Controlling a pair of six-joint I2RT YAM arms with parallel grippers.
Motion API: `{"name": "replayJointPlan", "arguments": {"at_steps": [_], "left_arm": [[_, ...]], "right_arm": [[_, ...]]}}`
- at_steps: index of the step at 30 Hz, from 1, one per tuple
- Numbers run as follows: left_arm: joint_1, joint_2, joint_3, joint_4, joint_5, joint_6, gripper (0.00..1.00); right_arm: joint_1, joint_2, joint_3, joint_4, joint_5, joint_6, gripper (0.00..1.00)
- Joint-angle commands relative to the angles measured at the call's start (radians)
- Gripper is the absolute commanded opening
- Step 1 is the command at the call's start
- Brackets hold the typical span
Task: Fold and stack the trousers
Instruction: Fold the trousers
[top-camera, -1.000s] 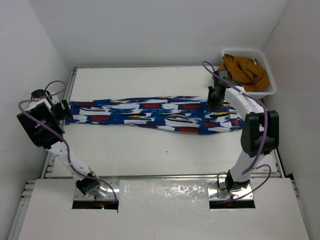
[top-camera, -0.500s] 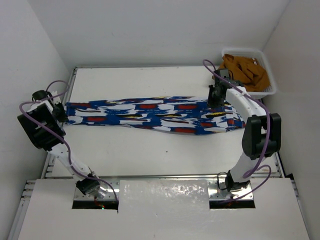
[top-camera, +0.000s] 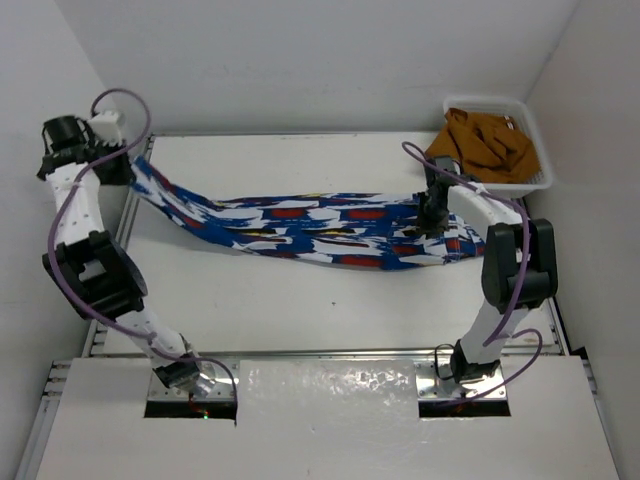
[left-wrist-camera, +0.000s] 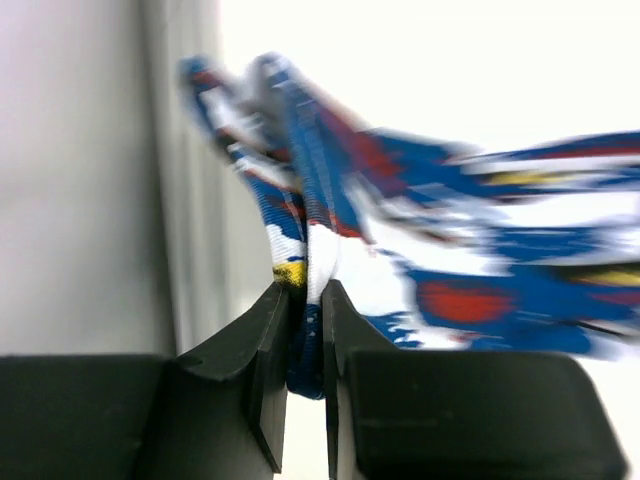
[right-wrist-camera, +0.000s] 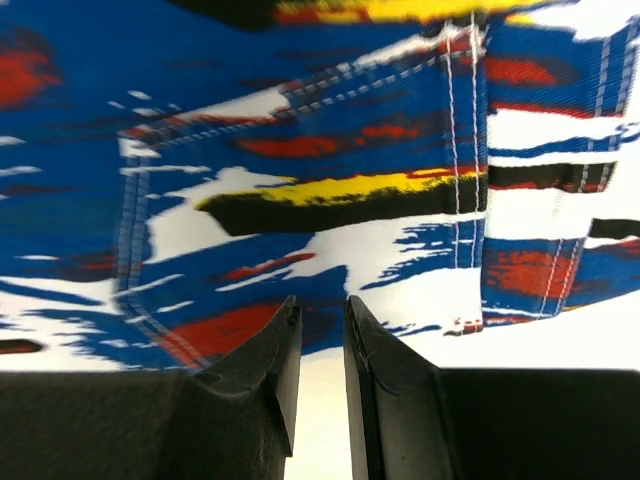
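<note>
- The trousers (top-camera: 320, 225) lie full length across the table (top-camera: 300, 300), with one leg folded over the other.
- The left gripper (left-wrist-camera: 307, 300) clamps the raised leg end.
- The right gripper (right-wrist-camera: 316, 315) sits at the waist, nearly closed, visibly empty.

The trousers (top-camera: 320, 230) lay as a long band across the middle of the table (top-camera: 300, 310), barring any low pass from the near side to the far. The bare tabletop in front of the band and behind it was open. My left claw (top-camera: 128, 166), clamped on one end of the cloth, sat hard by the left wall (top-camera: 50, 60), with little room there. Near my right claw (top-camera: 432, 215), the white basket (top-camera: 545, 170) holding an ochre garment (top-camera: 490, 140) crowded the far right corner.
</note>
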Motion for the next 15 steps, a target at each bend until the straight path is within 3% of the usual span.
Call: {"name": "replayJointPlan", "arguments": {"at_steps": [1, 9, 15], "left_arm": [[-0.148, -0.096, 0.038, -0.140, 0.207, 0.075, 0.00], [-0.438, -0.085, -0.051, -0.130, 0.317, 0.005, 0.00], [-0.615, -0.048, -0.054, 0.057, 0.327, -0.181, 0.00]], "right_arm": [[-0.003, 0.003, -0.016, 0.074, -0.021, 0.023, 0.22], [-0.005, 0.090, 0.001, 0.160, -0.047, 0.040, 0.22], [-0.006, 0.077, -0.024, 0.207, -0.073, 0.079, 0.22]]}}
